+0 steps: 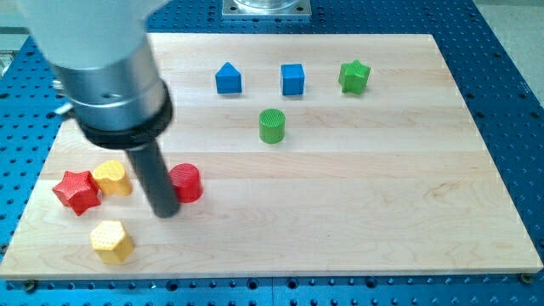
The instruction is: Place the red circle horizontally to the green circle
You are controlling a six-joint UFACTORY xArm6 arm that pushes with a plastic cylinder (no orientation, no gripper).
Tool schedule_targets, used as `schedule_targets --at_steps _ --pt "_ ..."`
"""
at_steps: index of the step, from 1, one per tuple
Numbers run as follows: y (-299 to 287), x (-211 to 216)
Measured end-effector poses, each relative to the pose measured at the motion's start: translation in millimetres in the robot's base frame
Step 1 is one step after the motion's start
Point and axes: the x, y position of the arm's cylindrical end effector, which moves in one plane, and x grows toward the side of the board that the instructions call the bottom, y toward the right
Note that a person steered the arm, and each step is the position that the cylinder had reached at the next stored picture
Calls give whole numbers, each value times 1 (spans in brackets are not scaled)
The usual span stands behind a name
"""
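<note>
The red circle is a short red cylinder at the lower left of the wooden board. The green circle is a green cylinder up and to the right of it, near the board's middle. My tip is the end of the dark rod and stands right against the red circle's left side, slightly below its centre. The arm's grey body hides the upper left corner of the view.
A red star and a yellow block lie left of my tip. A yellow hexagon lies below them. A blue house-shaped block, a blue cube and a green star line the top.
</note>
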Motion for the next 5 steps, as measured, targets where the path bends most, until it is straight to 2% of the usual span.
schedule_targets --at_steps 1,2,3,4,5 --pt "49 -15" --pt "78 -65" --pt "77 -74" --pt "60 -8" --pt "5 47"
